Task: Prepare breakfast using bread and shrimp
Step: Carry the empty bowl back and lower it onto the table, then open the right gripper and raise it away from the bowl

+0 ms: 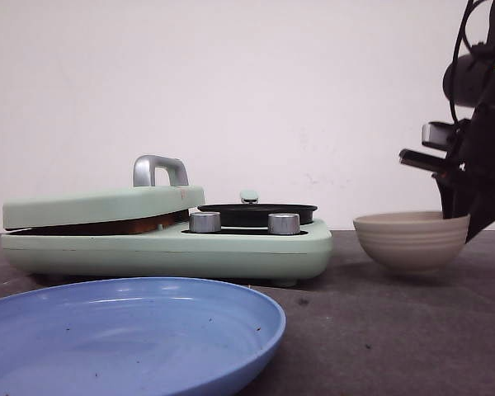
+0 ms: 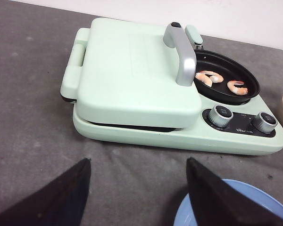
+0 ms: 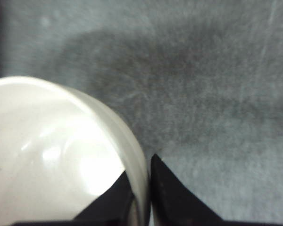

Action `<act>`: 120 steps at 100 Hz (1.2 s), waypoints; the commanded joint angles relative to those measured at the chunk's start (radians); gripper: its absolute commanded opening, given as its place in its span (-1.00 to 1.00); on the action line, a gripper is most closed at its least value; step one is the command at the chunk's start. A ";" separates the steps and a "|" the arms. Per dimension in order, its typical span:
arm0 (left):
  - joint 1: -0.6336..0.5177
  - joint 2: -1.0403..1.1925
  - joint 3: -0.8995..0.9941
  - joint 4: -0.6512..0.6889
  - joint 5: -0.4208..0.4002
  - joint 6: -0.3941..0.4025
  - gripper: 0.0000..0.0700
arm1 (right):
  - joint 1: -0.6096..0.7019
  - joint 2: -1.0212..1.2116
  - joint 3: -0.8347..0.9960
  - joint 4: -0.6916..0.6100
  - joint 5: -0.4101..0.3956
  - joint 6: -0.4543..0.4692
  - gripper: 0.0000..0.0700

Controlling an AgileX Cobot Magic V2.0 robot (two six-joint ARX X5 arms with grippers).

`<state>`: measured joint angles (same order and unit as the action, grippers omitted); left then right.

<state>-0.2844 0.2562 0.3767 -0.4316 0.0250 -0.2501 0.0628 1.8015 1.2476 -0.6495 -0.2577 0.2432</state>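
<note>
A mint-green breakfast maker (image 1: 231,252) (image 2: 132,75) stands on the table with its grill lid lowered. The bread is under that lid, and only a brown edge (image 1: 99,227) shows in the gap. Pink shrimp (image 2: 209,77) (image 2: 238,87) lie in the black round pan (image 2: 231,75) beside the lid. My left gripper (image 2: 137,161) hangs open over the grey table in front of the maker, holding nothing. My right gripper (image 3: 140,165) (image 1: 456,216) is shut on the rim of a beige bowl (image 3: 61,141) (image 1: 411,239), one finger inside and one outside.
A blue plate (image 1: 132,330) (image 2: 262,200) lies at the table's front, just under my left gripper's right finger. Two silver knobs (image 2: 220,114) (image 2: 264,120) sit on the maker's front. The lid has a tall silver handle (image 2: 181,52). A white wall closes off the back.
</note>
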 commanded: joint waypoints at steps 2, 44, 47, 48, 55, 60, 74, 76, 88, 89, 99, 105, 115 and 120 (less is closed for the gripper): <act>-0.003 0.003 0.010 0.006 0.001 0.010 -0.04 | 0.002 0.024 0.021 0.012 0.000 0.000 -0.99; -0.003 0.003 0.010 0.006 0.001 0.009 -0.04 | 0.002 0.044 0.020 0.032 0.003 0.000 -0.99; -0.003 0.003 0.010 0.006 0.001 0.009 -0.04 | 0.002 0.044 0.020 0.032 0.003 0.000 -0.99; -0.003 0.003 0.010 0.006 0.001 0.009 -0.04 | 0.002 0.044 0.020 0.032 0.003 0.000 -0.99; -0.003 0.003 0.010 0.006 0.001 0.009 -0.04 | 0.002 0.044 0.020 0.032 0.004 -0.001 -0.99; -0.003 0.003 0.010 0.006 0.001 0.009 -0.04 | 0.002 0.044 0.020 0.032 0.003 -0.010 -0.97; -0.003 0.003 0.010 0.005 0.001 0.009 -0.04 | 0.002 0.044 0.020 0.032 0.004 -0.023 -0.59; -0.003 0.003 0.010 0.005 0.001 0.009 -0.04 | 0.002 0.044 0.020 0.032 0.003 -0.023 -0.52; -0.003 0.003 0.010 0.005 0.001 0.009 -0.04 | 0.002 0.044 0.020 0.032 0.003 -0.027 -0.30; -0.003 0.003 0.010 0.005 0.001 0.009 -0.04 | 0.002 0.044 0.020 0.032 0.002 -0.029 -0.29; -0.003 0.003 0.010 0.005 0.001 0.009 -0.04 | 0.002 0.041 0.020 0.030 -0.024 -0.058 -0.05; -0.003 0.003 0.010 0.005 0.001 0.009 -0.04 | 0.000 0.032 0.021 0.035 -0.043 -0.068 0.16; -0.003 0.003 0.010 0.005 0.001 0.009 -0.04 | -0.001 0.006 0.021 0.040 -0.041 -0.071 0.22; -0.003 0.003 0.010 0.005 0.001 0.009 -0.04 | -0.002 -0.013 0.021 0.042 -0.040 -0.076 0.22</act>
<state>-0.2844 0.2562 0.3767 -0.4316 0.0250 -0.2501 0.0631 1.8095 1.2476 -0.6178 -0.2951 0.1883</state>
